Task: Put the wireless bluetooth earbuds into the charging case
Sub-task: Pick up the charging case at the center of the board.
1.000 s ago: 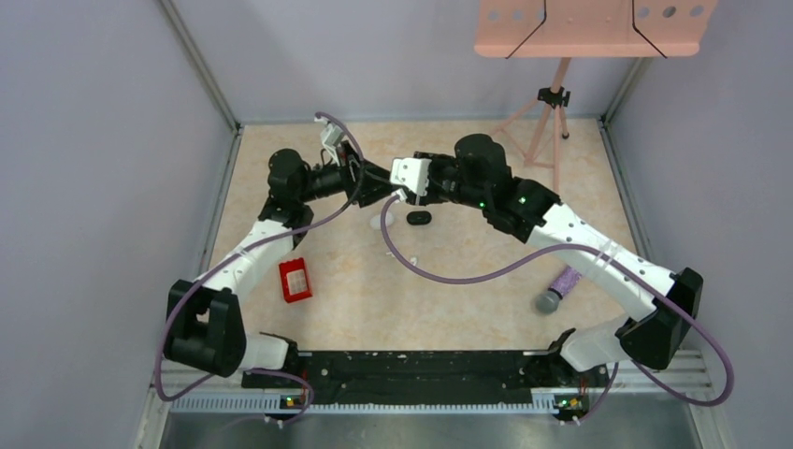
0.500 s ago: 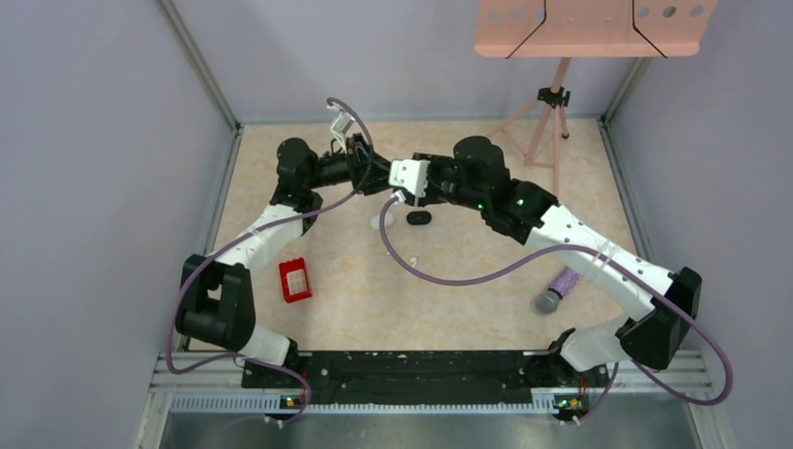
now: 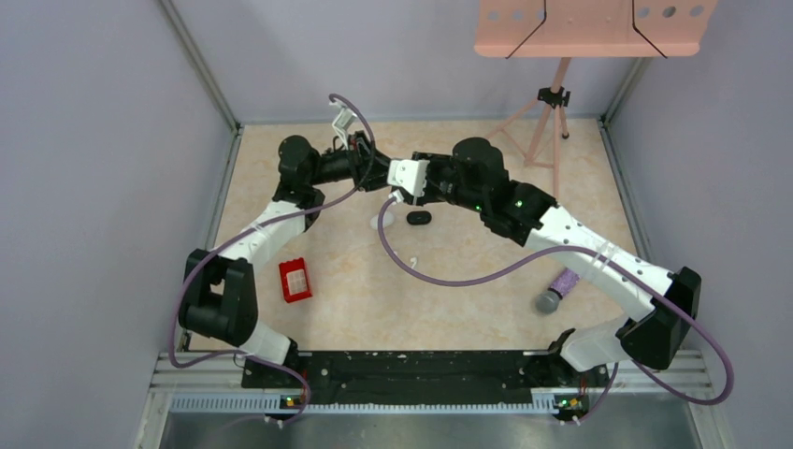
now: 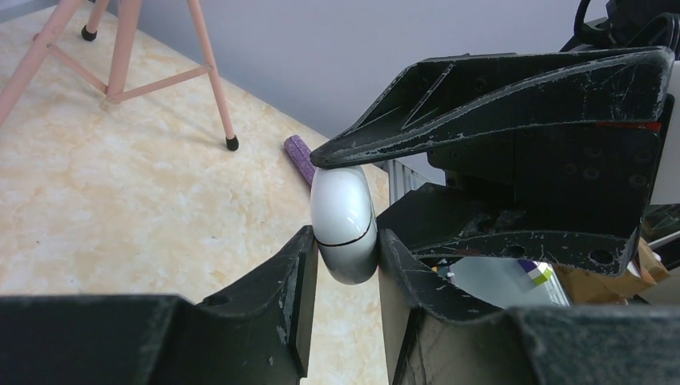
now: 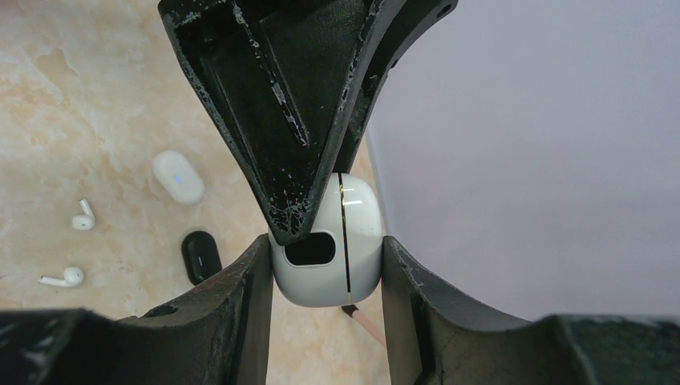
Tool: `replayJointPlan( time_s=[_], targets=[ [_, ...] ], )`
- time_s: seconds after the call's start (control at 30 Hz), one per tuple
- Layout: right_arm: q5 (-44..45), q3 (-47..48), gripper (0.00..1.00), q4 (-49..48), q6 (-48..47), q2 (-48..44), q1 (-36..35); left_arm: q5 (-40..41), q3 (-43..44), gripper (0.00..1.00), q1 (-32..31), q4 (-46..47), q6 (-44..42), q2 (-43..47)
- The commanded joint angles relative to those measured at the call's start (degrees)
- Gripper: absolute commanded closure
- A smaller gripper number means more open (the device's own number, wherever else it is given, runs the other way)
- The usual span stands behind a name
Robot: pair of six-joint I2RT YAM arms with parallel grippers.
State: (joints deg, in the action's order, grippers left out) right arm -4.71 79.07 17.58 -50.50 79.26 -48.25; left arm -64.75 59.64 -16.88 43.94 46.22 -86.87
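Observation:
A closed white charging case is held in the air between both grippers, at the back middle of the table. My left gripper is shut on it. My right gripper is shut on it from the other side. In the top view the two grippers meet, left and right, and the case is hidden there. Two white earbuds lie on the table below. No earbud is in either gripper.
A second white case and a black case lie on the table under the grippers. A red box sits front left, a purple cylinder front right. A pink tripod stands at the back right.
My left arm has swung its elbow in and its wrist has risen and turned, still against the right gripper. The right arm has hardly moved.

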Motion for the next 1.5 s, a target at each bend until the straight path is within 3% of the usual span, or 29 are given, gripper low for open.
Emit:
replayJointPlan(
  time_s=[0.0, 0.23, 0.4, 0.5, 0.57, 0.7, 0.87, 1.03, 1.17, 1.47],
  targets=[
    [-1.01, 0.09, 0.75, -4.94, 0.23, -1.49, -1.47, -1.69, 2.73, 0.62, -1.38, 4.55, 0.57, -1.16],
    [-0.68, -0.71, 0.75, -6.61, 0.56, -1.53, -1.52, -3.19, 3.37, 0.66, -1.48, 7.52, 2.77, -2.27],
    [-0.39, -1.46, 0.75, -7.29, 0.71, -1.79, -1.55, -3.58, 3.51, 0.82, -1.48, 9.08, 3.50, -2.74],
    [-0.23, -2.18, 0.72, -7.73, 0.78, -1.91, -1.51, -3.71, 3.64, 0.97, -1.48, 9.91, 3.78, -3.03],
    [-0.17, -1.98, 0.66, -7.05, 1.65, -1.71, -1.56, -3.84, 3.51, 1.00, -1.48, 10.38, 3.83, -3.10],
    [-4.96, 3.16, 0.38, 3.14, 7.78, -0.28, -0.35, -4.55, 2.83, 1.00, -1.27, 11.56, 3.04, -2.78],
    [-16.44, 13.29, 0.22, 19.18, 16.59, 1.74, 4.28, -6.13, 0.70, 1.00, -1.04, 15.02, 0.59, -2.10],
    [-23.71, 22.04, 0.21, 27.28, 25.05, 4.75, 9.22, -7.63, -1.90, 1.00, -1.04, 17.97, -3.85, -0.67],
    [-31.12, 29.20, 0.26, 33.85, 29.73, 9.73, 11.56, -8.92, -3.26, 1.00, -1.09, 21.00, -6.08, -0.15],
    [-35.41, 31.41, 0.36, 38.22, 29.54, 14.06, 11.69, -11.88, -4.31, 1.00, -1.13, 23.65, -9.31, 1.38]
  ],
)
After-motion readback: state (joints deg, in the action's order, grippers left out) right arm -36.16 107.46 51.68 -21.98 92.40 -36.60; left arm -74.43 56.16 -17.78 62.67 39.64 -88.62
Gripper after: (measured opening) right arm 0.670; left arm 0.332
